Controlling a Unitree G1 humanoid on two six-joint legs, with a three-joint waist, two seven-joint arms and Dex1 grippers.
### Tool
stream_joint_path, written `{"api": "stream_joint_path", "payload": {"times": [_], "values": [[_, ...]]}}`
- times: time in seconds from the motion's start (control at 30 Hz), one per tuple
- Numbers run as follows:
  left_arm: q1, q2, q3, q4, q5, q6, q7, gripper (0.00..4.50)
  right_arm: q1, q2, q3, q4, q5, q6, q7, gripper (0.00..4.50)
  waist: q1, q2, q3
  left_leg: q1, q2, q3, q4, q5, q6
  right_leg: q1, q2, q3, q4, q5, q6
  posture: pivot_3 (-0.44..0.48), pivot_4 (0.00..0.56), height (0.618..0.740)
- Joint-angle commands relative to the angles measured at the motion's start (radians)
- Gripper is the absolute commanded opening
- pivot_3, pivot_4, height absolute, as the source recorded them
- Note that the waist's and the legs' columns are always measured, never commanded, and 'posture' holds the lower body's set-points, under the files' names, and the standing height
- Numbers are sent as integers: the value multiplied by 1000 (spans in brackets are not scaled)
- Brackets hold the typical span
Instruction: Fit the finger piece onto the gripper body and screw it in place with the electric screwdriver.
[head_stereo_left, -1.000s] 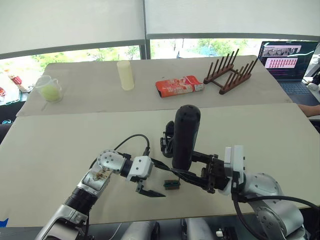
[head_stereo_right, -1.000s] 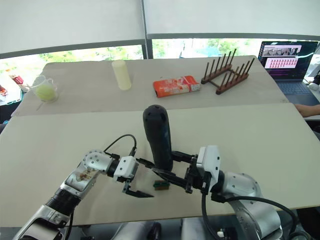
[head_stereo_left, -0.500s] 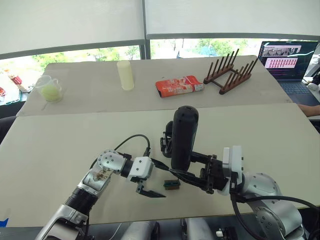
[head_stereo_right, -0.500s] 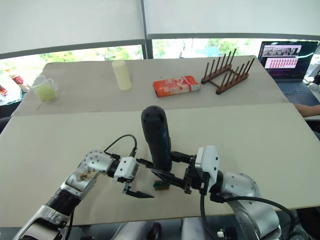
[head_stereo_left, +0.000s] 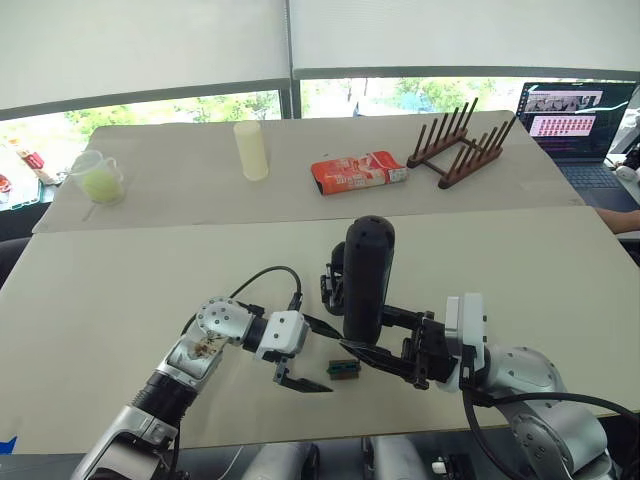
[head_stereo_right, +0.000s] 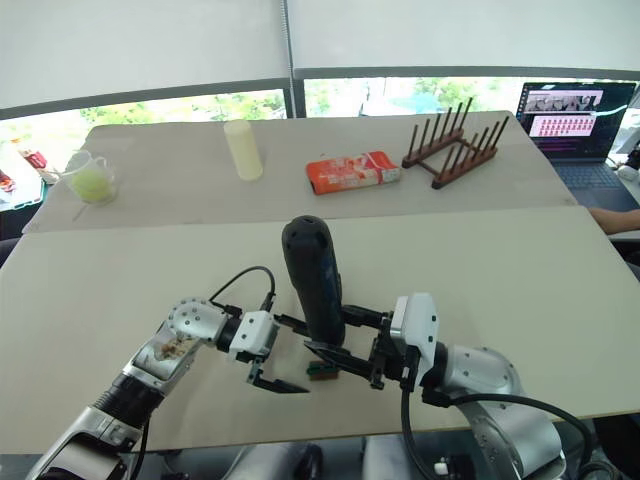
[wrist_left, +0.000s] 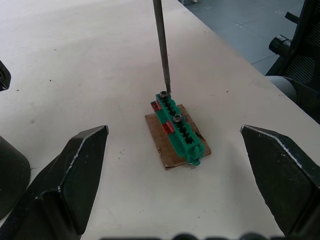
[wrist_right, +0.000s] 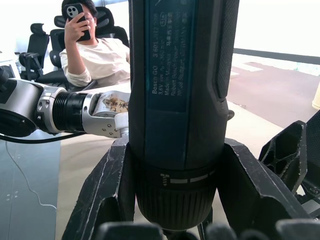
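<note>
Screwdriver (head_stereo_left: 367, 280) upright, pinched in right gripper (head_stereo_left: 385, 345) | bit on green block (wrist_left: 177, 131) | left gripper (wrist_left: 175, 150) spread wide around it | gripper body (head_stereo_left: 333, 278) mostly hidden

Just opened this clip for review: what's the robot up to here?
The right tool holds the electric screwdriver upright over the near table. Its thin bit comes down onto a screw at one end of a small green block, which lies on a brown scrap. The left tool is open, its fingers on either side of the block without touching it. The black gripper body stands just behind the screwdriver, mostly hidden. A person sits beyond the table.
</note>
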Motion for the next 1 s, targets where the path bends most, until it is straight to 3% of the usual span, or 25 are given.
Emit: {"api": "stream_joint_path", "payload": {"times": [0.03,1.0], "values": [[-6,-1,-2,-10,-2,-14,-1,4500,-6,4,-13,-37,12,-50,4,1896,0,0,0,0,0,0,0,0,0,0,0,0,0,0,0,0,150,740],[-13,-6,-3,10,8,-33,0,4500,-13,-13,-16,-31,20,-36,21,1896,0,0,0,0,0,0,0,0,0,0,0,0,0,0,0,0,150,740]]}}
